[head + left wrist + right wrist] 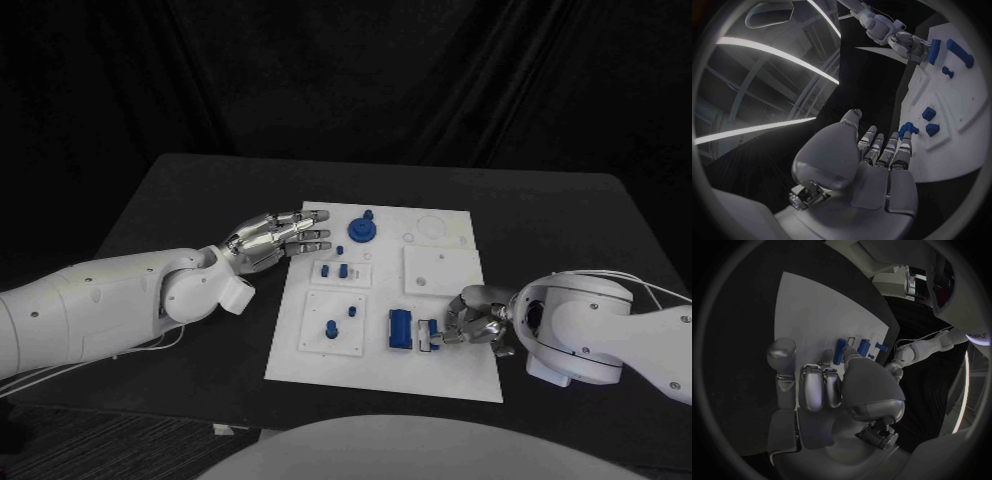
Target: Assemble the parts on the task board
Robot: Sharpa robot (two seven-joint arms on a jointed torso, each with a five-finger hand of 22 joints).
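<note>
The white task board (389,375) lies mid-table. My left hand (274,238) hovers at its far left corner, fingers straight and apart from everything, beside a round blue part (361,230); the left wrist view shows that hand (879,165) empty, with the round part (907,129) just past its fingertips. My right hand (473,318) hovers at the board's right edge with fingers curled in. Its fingertips are above a small pale part (424,336) next to an upright blue block (398,330). The right wrist view shows the curled hand (836,390) near the block (839,351); any grip is hidden.
Two small blue pieces (335,270) and a blue peg (335,328) stand on the board's left half. A square white insert (434,268) sits on its right half. Bare black table (188,200) surrounds the board on all sides.
</note>
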